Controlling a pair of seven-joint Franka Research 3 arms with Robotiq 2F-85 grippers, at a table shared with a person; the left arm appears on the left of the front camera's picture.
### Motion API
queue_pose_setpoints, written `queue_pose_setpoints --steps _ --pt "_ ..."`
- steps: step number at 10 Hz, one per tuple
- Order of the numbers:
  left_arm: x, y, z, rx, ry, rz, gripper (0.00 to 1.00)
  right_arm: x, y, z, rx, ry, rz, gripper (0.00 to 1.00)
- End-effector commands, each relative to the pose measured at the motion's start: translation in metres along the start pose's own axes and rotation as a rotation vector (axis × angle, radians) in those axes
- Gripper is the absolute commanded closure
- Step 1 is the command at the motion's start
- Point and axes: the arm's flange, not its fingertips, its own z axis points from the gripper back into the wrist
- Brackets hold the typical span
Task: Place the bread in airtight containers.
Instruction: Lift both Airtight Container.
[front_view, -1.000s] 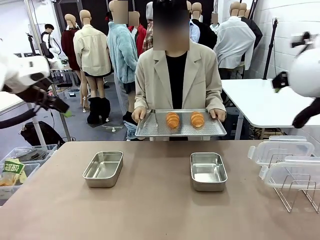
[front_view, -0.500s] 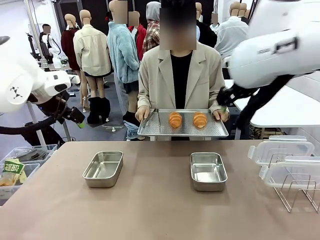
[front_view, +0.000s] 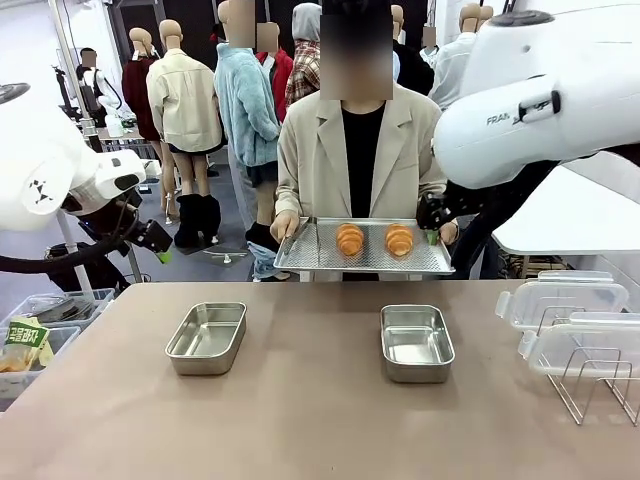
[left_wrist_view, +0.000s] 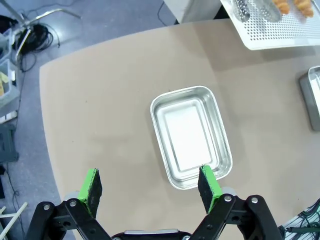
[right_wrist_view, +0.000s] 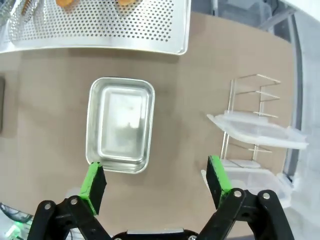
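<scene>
Bread (front_view: 349, 240), 2 golden rolls, lies in our front view on a perforated tray (front_view: 300, 262) a person (front_view: 352, 150) holds beyond 2 open steel containers (front_view: 206, 338) on the table (front_view: 310, 420). Our left wrist view shows the left gripper (left_wrist_view: 149, 176) spread wide above one container; our right wrist view shows the right gripper (right_wrist_view: 155, 176) spread wide above the other.

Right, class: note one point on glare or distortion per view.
Front view: even light, mild sheen in the left container and right container. Left wrist view: table edge bows, wide-angle; white glare in the left container. Right wrist view: hazy reflections in the right container.
</scene>
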Motion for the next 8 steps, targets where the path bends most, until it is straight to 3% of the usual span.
queue_pose_setpoints --steps 1,4,5,8 --pt "-0.004 0.005 -0.025 -0.045 0.050 -0.014 0.00 -0.004 0.015 -0.030 -0.001 0.066 0.013 0.00" --pt "-0.012 0.011 -0.076 -0.172 0.109 0.006 0.00 -0.012 0.032 -0.086 0.040 0.134 0.041 0.00" --pt "-0.013 0.012 -0.097 -0.111 0.152 0.020 0.00 -0.014 0.035 -0.102 0.020 0.164 0.034 0.00" --pt "-0.013 0.019 -0.153 -0.135 0.224 0.069 0.00 -0.021 0.027 -0.150 -0.006 0.258 0.020 0.00"
